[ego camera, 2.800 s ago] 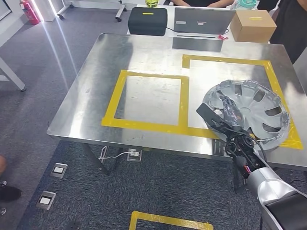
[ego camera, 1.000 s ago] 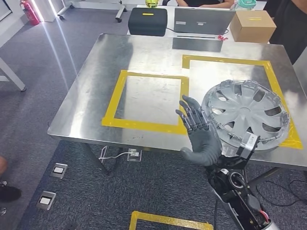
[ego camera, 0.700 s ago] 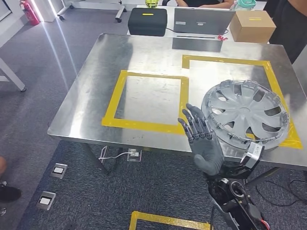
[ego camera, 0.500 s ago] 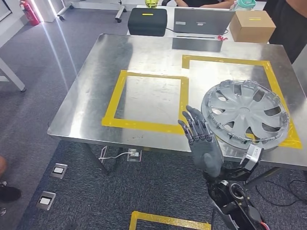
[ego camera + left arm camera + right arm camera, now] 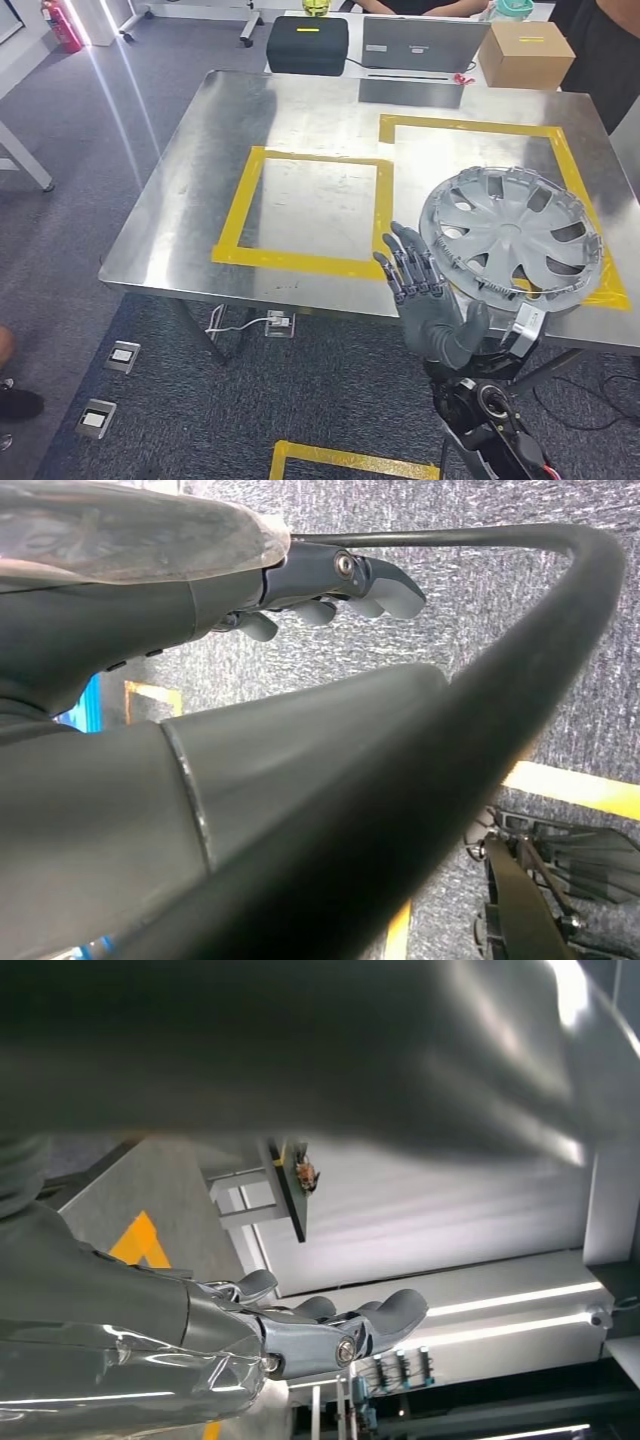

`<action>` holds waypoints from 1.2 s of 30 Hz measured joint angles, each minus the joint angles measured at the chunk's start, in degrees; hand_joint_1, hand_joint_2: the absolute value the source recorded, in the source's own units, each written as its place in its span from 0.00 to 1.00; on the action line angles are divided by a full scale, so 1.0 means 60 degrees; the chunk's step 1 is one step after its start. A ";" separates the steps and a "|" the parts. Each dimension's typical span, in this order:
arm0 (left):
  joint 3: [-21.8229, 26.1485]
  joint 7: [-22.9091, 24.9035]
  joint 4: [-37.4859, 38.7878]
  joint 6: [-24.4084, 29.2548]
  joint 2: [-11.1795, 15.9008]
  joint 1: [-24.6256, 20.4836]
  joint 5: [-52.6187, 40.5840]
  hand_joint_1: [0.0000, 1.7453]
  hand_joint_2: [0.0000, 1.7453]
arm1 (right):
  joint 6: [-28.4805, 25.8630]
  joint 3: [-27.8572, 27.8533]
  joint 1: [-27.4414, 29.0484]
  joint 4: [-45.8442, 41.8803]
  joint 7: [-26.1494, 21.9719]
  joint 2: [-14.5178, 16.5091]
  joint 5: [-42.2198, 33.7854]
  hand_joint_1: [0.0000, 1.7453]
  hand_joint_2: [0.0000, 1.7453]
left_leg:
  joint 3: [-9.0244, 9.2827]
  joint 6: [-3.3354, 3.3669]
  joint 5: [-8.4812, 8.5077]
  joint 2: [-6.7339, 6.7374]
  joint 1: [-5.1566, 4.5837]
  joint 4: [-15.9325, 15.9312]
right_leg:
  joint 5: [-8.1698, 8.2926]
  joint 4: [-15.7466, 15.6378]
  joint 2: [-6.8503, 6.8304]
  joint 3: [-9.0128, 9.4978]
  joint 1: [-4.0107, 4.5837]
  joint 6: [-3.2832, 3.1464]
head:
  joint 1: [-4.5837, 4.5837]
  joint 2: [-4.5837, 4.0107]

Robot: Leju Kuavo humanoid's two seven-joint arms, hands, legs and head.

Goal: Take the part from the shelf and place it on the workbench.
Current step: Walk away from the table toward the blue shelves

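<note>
Inventory from my remote station, left to right across the head view:

1. Red fire extinguisher, far left corner of the grey carpeted floor.
2. Floor sockets, two plates set in the carpet near the left edge.
3. Workbench, steel top, carrying two yellow tape squares side by side; I log the left square as bare metal inside.
4. Black case, on the far desk beyond the workbench.
5. Laptop, just right of the black case, lid toward me.
6. Right hand, raised in front of the workbench's near edge, palm showing, fingers spread and upright, thumb out toward the part, holding nothing. It stands just beside the part's near-left rim; I cannot tell whether it touches. The right wrist view shows fingers extended and bare.
7. Part, a silver wheel cover, lying face down on the workbench inside the right tape square, its near rim over the tape.
8. Cardboard box, far right on the desk.
9. Left hand, seen in the left wrist view above carpet, fingers straight and apart, gripping nothing
</note>
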 joint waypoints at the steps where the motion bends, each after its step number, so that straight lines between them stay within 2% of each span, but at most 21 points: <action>1: -0.0001 0.0002 0.0000 -0.0006 0.0001 0.0000 0.0000 0.00 0.00 | -0.0003 0.0003 0.0006 0.0000 0.0001 0.0000 -0.0019 0.00 0.00 | -0.0006 0.0014 -0.0007 0.0000 -0.0011 0.0015 | 0.0005 -0.0005 0.0000 0.0000 -0.0008 0.0015 | -0.0009 -0.0001; 5: -0.0004 0.0014 -0.0002 -0.0028 0.0005 -0.0012 0.0027 0.00 0.00 | -0.0004 0.0011 0.0013 -0.0001 0.0003 -0.0001 -0.0112 0.00 0.00 | 0.0012 0.0097 0.0033 0.0035 0.0012 -0.0053 | 0.0023 -0.0031 0.0036 -0.0006 -0.0016 0.0092 | -0.0040 -0.0001; 7: -0.0004 0.0014 -0.0005 -0.0039 -0.0001 -0.0020 0.0053 0.00 0.00 | 0.0007 0.0007 0.0000 -0.0002 0.0001 -0.0002 -0.0137 0.00 0.00 | 0.0090 0.0180 0.0102 0.0130 0.0086 -0.0214 | -0.0182 0.0275 0.0030 -0.0168 -0.0003 0.0156 | -0.0005 -0.0002; 10: -0.0007 0.0014 -0.0007 -0.0040 -0.0005 -0.0020 0.0067 0.00 0.00 | 0.0021 0.0004 0.0008 0.0011 -0.0001 -0.0003 -0.0153 0.00 0.00 | 0.0151 0.0231 0.0113 0.0313 0.0125 -0.0296 | -0.1012 0.2116 -0.0006 -0.1054 -0.0062 0.0260 | 0.0155 -0.0002; 11: -0.0007 0.0014 -0.0007 -0.0040 -0.0007 -0.0019 0.0068 0.00 0.00 | 0.0021 0.0004 0.0025 0.0021 -0.0001 -0.0004 -0.0156 0.00 0.00 | 0.0160 0.0224 0.0098 0.0373 0.0130 -0.0294 | -0.1169 0.2674 -0.0015 -0.1338 -0.0097 0.0300 | 0.0189 -0.0002; 12: -0.0007 0.0014 -0.0007 -0.0040 -0.0013 -0.0019 0.0069 0.00 0.00 | 0.0021 0.0005 0.0036 0.0033 -0.0001 -0.0004 -0.0158 0.00 0.00 | 0.0178 0.0201 0.0075 0.0428 0.0142 -0.0290 | -0.1137 0.2890 -0.0032 -0.1468 -0.0135 0.0342 | 0.0211 -0.0002; 13: -0.0007 0.0014 -0.0007 -0.0040 -0.0020 -0.0019 0.0069 0.00 0.00 | 0.0022 0.0005 0.0041 0.0043 -0.0001 -0.0004 -0.0159 0.00 0.00 | 0.0213 0.0164 0.0043 0.0484 0.0165 -0.0281 | -0.0910 0.2703 -0.0067 -0.1400 -0.0175 0.0385 | 0.0228 -0.0002; 15: -0.0010 0.0014 -0.0006 -0.0039 -0.0032 -0.0014 0.0069 0.00 0.00 | 0.0022 0.0002 0.0035 0.0057 -0.0001 -0.0004 -0.0160 0.00 0.00 | 0.0316 0.0043 -0.0064 0.0597 0.0217 -0.0239 | -0.0189 0.1433 -0.0311 -0.0813 -0.0236 0.0473 | 0.0292 -0.0002; 16: -0.0013 0.0014 -0.0005 -0.0032 -0.0026 -0.0011 0.0069 0.00 0.00 | 0.0021 0.0002 0.0023 0.0063 -0.0001 -0.0004 -0.0160 0.00 0.00 | 0.0353 -0.0034 -0.0129 0.0650 0.0215 -0.0183 | 0.0036 0.0803 -0.0487 -0.0520 -0.0216 0.0485 | 0.0357 -0.0002; 18: -0.0022 0.0014 -0.0004 -0.0016 -0.0011 -0.0007 0.0069 0.00 0.00 | 0.0019 0.0005 0.0008 0.0073 -0.0002 -0.0004 -0.0160 0.00 0.00 | 0.0354 -0.0163 -0.0209 0.0774 0.0159 -0.0094 | 0.0073 0.0237 -0.0687 -0.0248 -0.0158 0.0373 | 0.0417 -0.0002; 20: -0.0039 0.0013 -0.0004 -0.0007 -0.0015 -0.0026 0.0069 0.00 0.00 | 0.0016 -0.0002 0.0018 0.0077 -0.0004 -0.0005 -0.0163 0.00 0.00 | 0.0354 -0.0242 -0.0243 0.0951 0.0136 -0.0068 | 0.0019 0.0225 -0.0524 -0.0254 -0.0131 0.0180 | 0.0340 -0.0002; 22: -0.0056 0.0011 -0.0004 -0.0007 -0.0020 -0.0049 0.0069 0.00 0.00 | 0.0015 -0.0011 0.0025 0.0073 -0.0010 -0.0007 -0.0167 0.00 0.00 | 0.0281 -0.0320 -0.0462 0.0797 0.0180 0.0203 | 0.0032 0.0209 -0.0307 -0.0261 -0.0149 0.0058 | 0.0225 -0.0002; 23: -0.0064 0.0011 -0.0004 -0.0007 -0.0020 -0.0057 0.0068 0.00 0.00 | 0.0015 -0.0011 0.0020 0.0071 -0.0014 -0.0007 -0.0168 0.00 0.00 | 0.0081 -0.0351 -0.0701 0.0599 0.0199 0.0627 | 0.0041 0.0197 -0.0212 -0.0252 -0.0166 0.0006 | 0.0164 -0.0002; 25: -0.0093 0.0010 -0.0004 -0.0013 -0.0018 -0.0051 0.0066 0.00 0.00 | 0.0011 -0.0008 0.0026 0.0073 -0.0014 -0.0007 -0.0168 0.00 0.00 | -0.0690 -0.0368 -0.1284 0.0236 0.0210 0.2040 | 0.0045 0.0194 -0.0023 -0.0254 -0.0163 -0.0057 | -0.0004 -0.0002; 27: -0.0126 0.0010 -0.0004 -0.0029 -0.0022 -0.0031 0.0059 0.00 0.00 | 0.0005 -0.0007 0.0046 0.0076 -0.0014 -0.0007 -0.0168 0.00 0.00 | -0.1378 -0.0342 -0.1458 0.0152 0.0204 0.3061 | 0.0043 0.0194 0.0206 -0.0250 -0.0133 -0.0086 | -0.0118 -0.0002; 28: -0.0136 0.0010 -0.0004 -0.0037 -0.0025 -0.0021 0.0053 0.00 0.00 | 0.0003 -0.0008 0.0052 0.0076 -0.0014 -0.0007 -0.0168 0.00 0.00 | -0.1458 -0.0305 -0.1240 0.0133 0.0200 0.3002 | 0.0043 0.0194 0.0334 -0.0239 -0.0119 -0.0090 | -0.0157 -0.0002; 29: -0.0141 0.0008 -0.0004 -0.0044 -0.0026 -0.0016 0.0047 0.00 0.00 | 0.0002 -0.0009 0.0053 0.0076 -0.0014 -0.0007 -0.0168 0.00 0.00 | -0.1342 -0.0256 -0.0862 0.0089 0.0196 0.2552 | 0.0044 0.0194 0.0462 -0.0223 -0.0109 -0.0090 | -0.0190 -0.0002; 31: -0.0147 0.0005 -0.0004 -0.0047 -0.0011 -0.0012 0.0040 0.00 0.00 | -0.0006 -0.0011 0.0050 0.0075 -0.0014 -0.0007 -0.0168 0.00 0.00 | -0.0801 -0.0146 -0.0075 -0.0227 0.0187 0.1122 | 0.0040 0.0199 0.0697 -0.0208 -0.0089 -0.0075 | -0.0256 -0.0002; 32: -0.0151 0.0002 -0.0004 -0.0047 -0.0001 -0.0018 0.0040 0.00 0.00 | -0.0013 -0.0013 0.0050 0.0074 -0.0014 -0.0007 -0.0164 0.00 0.00 | -0.0593 -0.0120 0.0139 -0.0367 0.0179 0.0588 | 0.0039 0.0203 0.0796 -0.0219 -0.0085 -0.0052 | -0.0270 -0.0002; 34: -0.0157 -0.0002 -0.0004 -0.0047 0.0007 -0.0046 0.0040 0.00 0.00 | -0.0025 -0.0017 0.0055 0.0073 -0.0010 -0.0007 -0.0149 0.00 0.00 | -0.0453 -0.0099 0.0196 -0.0445 0.0142 0.0221 | 0.0048 0.0190 0.0962 -0.0260 -0.0096 0.0037 | -0.0274 -0.0002; 36: -0.0162 -0.0010 -0.0007 -0.0050 -0.0013 -0.0088 0.0039 0.00 0.00 | -0.0041 -0.0031 0.0076 0.0066 -0.0005 -0.0015 -0.0136 0.00 0.00 | -0.0408 -0.0025 0.0229 -0.0251 0.0158 0.0142 | 0.0038 0.0183 0.0976 -0.0330 -0.0106 0.0151 | -0.0258 -0.0002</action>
